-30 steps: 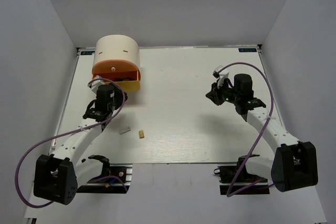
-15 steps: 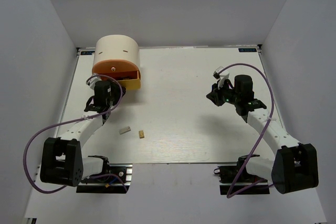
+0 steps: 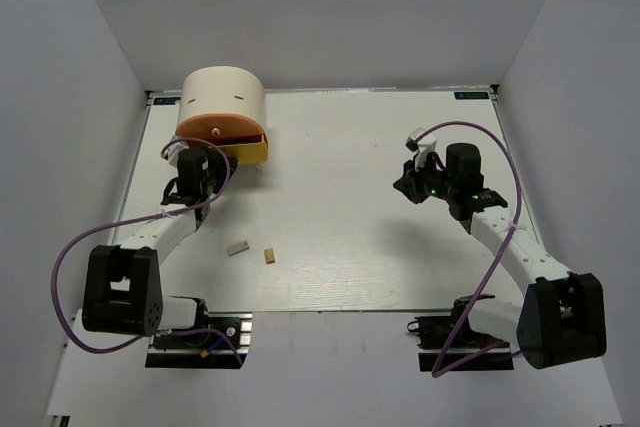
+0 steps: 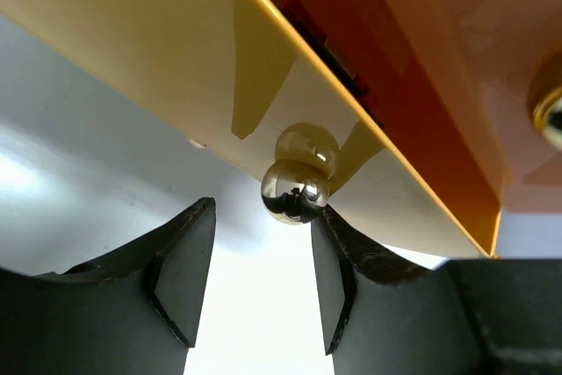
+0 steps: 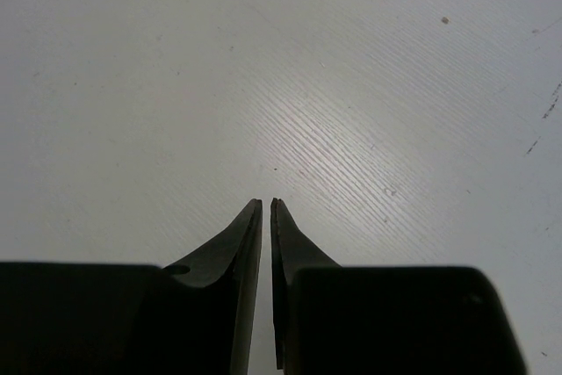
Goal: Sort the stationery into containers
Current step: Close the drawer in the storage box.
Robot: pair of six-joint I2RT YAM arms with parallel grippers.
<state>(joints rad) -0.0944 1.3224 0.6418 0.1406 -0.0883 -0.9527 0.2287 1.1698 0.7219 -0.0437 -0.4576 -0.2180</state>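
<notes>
Left fingers [image 4: 180,261] half open at the yellow tray [image 4: 132,32]. Its knob [image 4: 296,191] sits between the tips, close against one, not clamped. The tray sits under the orange tray [image 3: 220,130] at the drum [image 3: 222,95] front. Right fingers [image 5: 241,252] nearly closed, empty, over the tabletop [image 3: 350,147]. Grey block [image 3: 237,247] lies flat, long axis near-left to far-right. Tan block [image 3: 269,256] just beside it.

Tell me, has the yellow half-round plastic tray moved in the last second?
Yes: the yellow half-round tray slid inward toward the fixed cream cylindrical drum.
</notes>
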